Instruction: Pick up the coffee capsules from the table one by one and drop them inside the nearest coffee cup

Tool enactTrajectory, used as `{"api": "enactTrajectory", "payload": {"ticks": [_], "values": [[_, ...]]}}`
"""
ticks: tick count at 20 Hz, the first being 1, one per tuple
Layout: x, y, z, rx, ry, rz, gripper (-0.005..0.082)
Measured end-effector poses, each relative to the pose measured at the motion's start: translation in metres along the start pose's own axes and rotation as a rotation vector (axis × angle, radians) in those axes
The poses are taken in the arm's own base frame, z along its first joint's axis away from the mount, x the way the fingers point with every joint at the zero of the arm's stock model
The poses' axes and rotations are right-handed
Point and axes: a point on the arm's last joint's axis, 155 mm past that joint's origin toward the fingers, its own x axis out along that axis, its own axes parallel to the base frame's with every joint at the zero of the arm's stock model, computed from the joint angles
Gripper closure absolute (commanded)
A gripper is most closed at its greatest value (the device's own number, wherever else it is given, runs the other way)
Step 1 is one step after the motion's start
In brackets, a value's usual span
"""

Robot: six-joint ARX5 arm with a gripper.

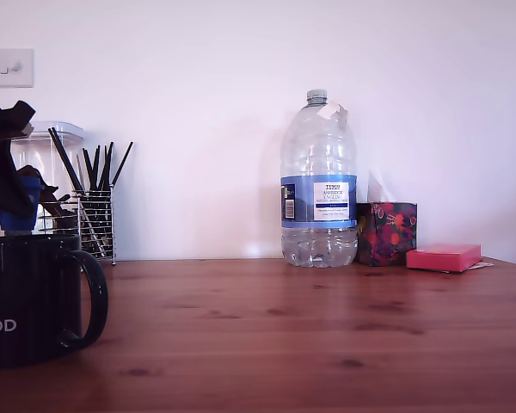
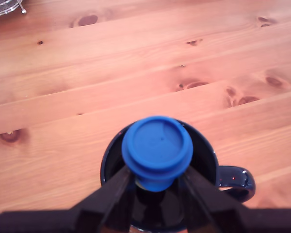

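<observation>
The black glossy coffee cup [image 1: 30, 297] with white letters "OOD" stands at the exterior view's left edge, its loop handle toward the right. Above its mouth hangs my gripper [image 1: 13, 202], shut on a blue coffee capsule [image 1: 19, 213]. In the wrist view the blue capsule [image 2: 157, 150] shows its round flat face, held between the two dark fingers [image 2: 111, 191], right over the open cup [image 2: 206, 150]. The cup's handle [image 2: 237, 180] sticks out to one side. No other capsule shows; the cup's inside is dark.
Behind the cup stand a clear plastic canister [image 1: 47, 168] and a wire holder with black sticks [image 1: 96, 211]. A large water bottle [image 1: 318, 185], a patterned tissue box [image 1: 387, 232] and a pink pad [image 1: 443, 256] sit at the back right on the wooden table [image 1: 310, 344].
</observation>
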Motion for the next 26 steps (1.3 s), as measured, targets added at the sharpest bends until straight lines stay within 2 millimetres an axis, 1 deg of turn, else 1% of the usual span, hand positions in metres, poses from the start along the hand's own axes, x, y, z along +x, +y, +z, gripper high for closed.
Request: {"api": "enactTrajectory", "payload": {"ticks": [6,8,9,12,13,23,24,25,26], "values": [[0.0000,0.0001,-0.0007,0.000,0.003,0.000,0.0658],[0.0000,0.0003,-0.0026,0.001,0.010,0.001,0.0640],[0.0000,0.0003,-0.0027,0.001,0.011,0.001,0.0579],[0.0000,0.0002,-0.0027,0.001,0.011,0.001,0.0256],[0.0000,0.0002,-0.0027,0.001,0.011,0.000,0.0216],[0.0000,-0.0002,-0.0026,0.001,0.011,-0.002,0.0228],[0.0000,-0.0001,-0.0025,0.001,0.010,-0.001,0.0267],[0.0000,-0.0001,-0.0025,0.001,0.010,-0.001,0.0335],[-0.0001,-0.0002,-0.0025,0.001,0.010,-0.002,0.0439]]}}
